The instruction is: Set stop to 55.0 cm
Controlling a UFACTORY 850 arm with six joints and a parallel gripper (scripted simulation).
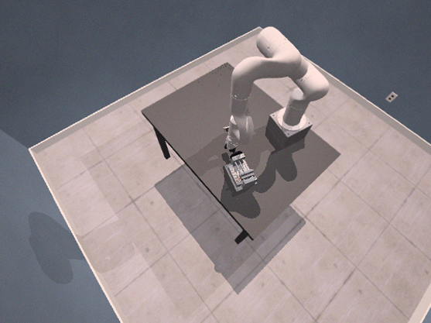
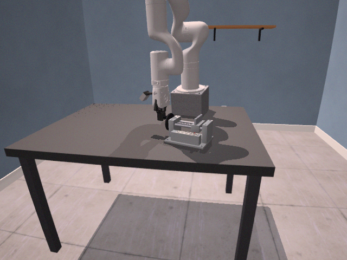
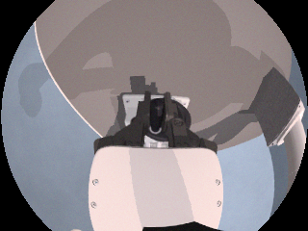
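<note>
A small grey fixture (image 1: 238, 187) (image 2: 185, 138) stands on the table, with two end posts, rods and a scale strip. The stop (image 2: 195, 128) is a grey carriage on the rods, nearer the right post in the exterior view. A small red mark (image 2: 194, 132) shows at the scale below it; the numbers are too small to read. The black handwheel (image 2: 167, 122) (image 3: 184, 116) is on the left post's outer side. My gripper (image 2: 160, 118) (image 3: 157, 100) points down beside the wheel, shut on its black crank handle (image 3: 156, 115). The fingers hide part of the wheel in the wrist view.
The dark table (image 1: 189, 112) (image 2: 92, 140) carries the fixture and the arm's grey pedestal (image 1: 284, 137) (image 2: 190, 103), which stands behind the fixture in the exterior view. An orange wall shelf (image 2: 242, 26) is on the back wall.
</note>
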